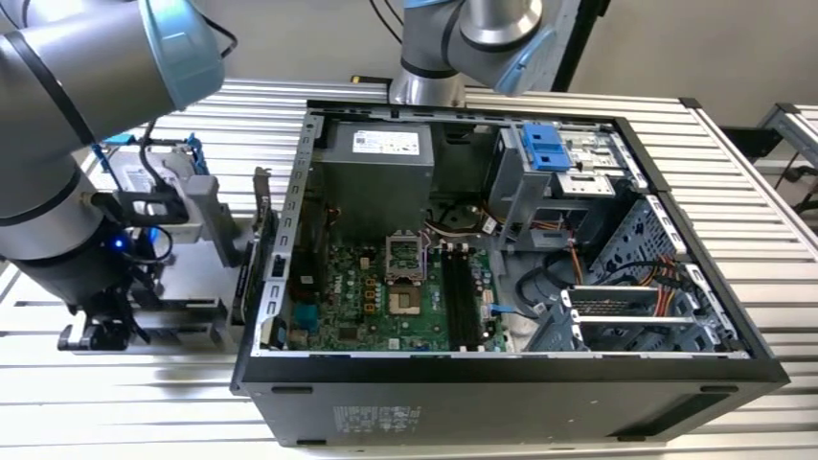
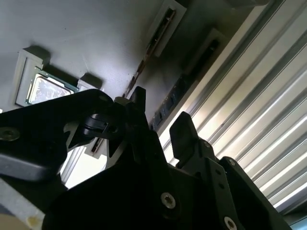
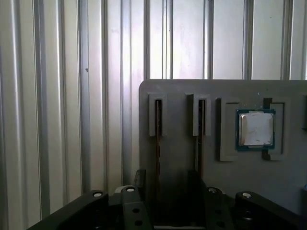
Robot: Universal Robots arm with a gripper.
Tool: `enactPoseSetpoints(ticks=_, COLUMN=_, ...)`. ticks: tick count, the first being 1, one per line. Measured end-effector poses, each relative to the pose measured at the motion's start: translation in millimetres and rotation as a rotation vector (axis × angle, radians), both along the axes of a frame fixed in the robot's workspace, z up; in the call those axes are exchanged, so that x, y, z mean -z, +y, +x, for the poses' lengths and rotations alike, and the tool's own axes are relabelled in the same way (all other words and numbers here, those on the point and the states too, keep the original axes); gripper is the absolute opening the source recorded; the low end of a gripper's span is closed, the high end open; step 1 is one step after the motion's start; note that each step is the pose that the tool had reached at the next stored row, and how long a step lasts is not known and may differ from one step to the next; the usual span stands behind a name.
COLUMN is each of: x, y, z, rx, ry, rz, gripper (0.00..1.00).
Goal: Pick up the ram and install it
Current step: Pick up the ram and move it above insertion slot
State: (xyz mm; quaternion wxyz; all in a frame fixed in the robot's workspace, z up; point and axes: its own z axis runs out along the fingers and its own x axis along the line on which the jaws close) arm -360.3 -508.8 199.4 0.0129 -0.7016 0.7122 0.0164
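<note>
**Ram not yet picked, gripper poised over tray**

Task was barely started. The ram (image 3: 158, 129) stood on edge in its slot of the grey holder tray (image 3: 182, 93), not lifted. A second stick (image 3: 200, 122) stood in the neighbouring slot, and the processor chip (image 3: 255, 128) lay in its recess beyond that. Nothing was installed: the motherboard's black slots (image 1: 455, 287) inside the open computer case (image 1: 511, 369) looked empty. So pick, carry and seat were all left, by my judgement.

My gripper (image 2: 161, 106) was low over the tray, on the exterior view's left of the case and well apart from the motherboard. My fingers (image 2: 139, 96) were spread and held nothing. In both wrist views the ram, the stick farther from the processor chip, ran towards the gap between the fingertips, just beside them. Whether a fingertip touched it I could not tell. The tray rested on the slatted metal table (image 3: 62, 96).
</note>
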Motion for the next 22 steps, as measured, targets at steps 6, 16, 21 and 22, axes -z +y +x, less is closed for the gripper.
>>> enactPoseSetpoints(ticks=6, x=5.8, y=-0.1, z=0.0, rx=0.007, ry=0.0011, rz=-0.0003, gripper=1.0)
enactPoseSetpoints(ticks=16, x=6.1, y=0.0, z=0.0, rx=0.007, ry=0.0019, rz=0.0, gripper=1.0)
enactPoseSetpoints(ticks=21, x=6.2, y=-0.4, z=0.0, rx=0.007, ry=0.0019, rz=0.0, gripper=1.0)
enactPoseSetpoints(ticks=22, x=6.1, y=-0.5, z=0.0, rx=0.007, ry=0.002, rz=0.0, gripper=1.0)
